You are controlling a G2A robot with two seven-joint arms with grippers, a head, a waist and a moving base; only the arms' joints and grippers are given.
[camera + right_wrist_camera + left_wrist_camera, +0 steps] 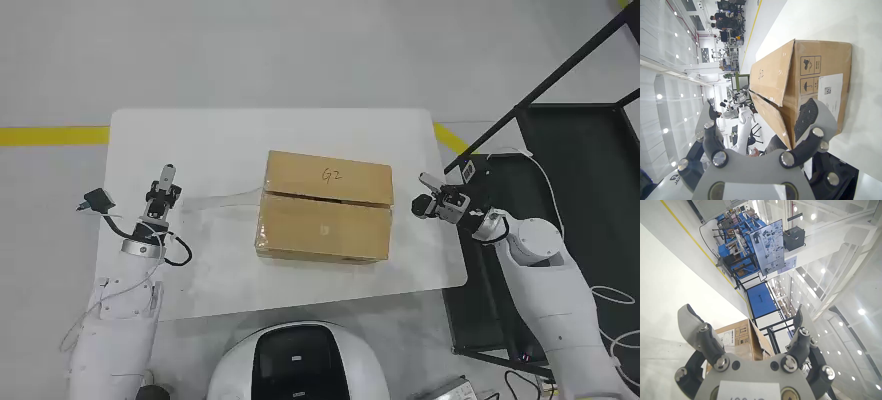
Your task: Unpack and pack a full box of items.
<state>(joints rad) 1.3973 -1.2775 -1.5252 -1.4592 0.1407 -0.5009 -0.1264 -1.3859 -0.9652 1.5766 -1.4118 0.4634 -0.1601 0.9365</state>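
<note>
Cardboard box (325,207) sits closed at the middle of the white worktop (200,140), its long sides running left to right. Its two top flaps meet along a seam that runs left to right, and the far flap carries a hand-written mark (332,175). In the right wrist view the box (810,62) shows its right end, where the flap edges stand slightly apart at the seam and a white label (831,89) is stuck under printed handling symbols. A pale, film-like strip (225,197) lies on the worktop from the box's left end toward the left side.

The left pincer (166,180) is over the worktop well left of the box, its fingers spread wide and holding nothing. In its own view the left pincer (743,310) has the box (742,336) beyond it. The right pincer (422,195) is just beside the box's right end, apart from it, also spread wide and empty. In its own view, the right pincer (760,104) faces that end.

A black metal frame (580,150) stands right of the worktop, and a yellow floor line (50,135) runs past its far left corner.
</note>
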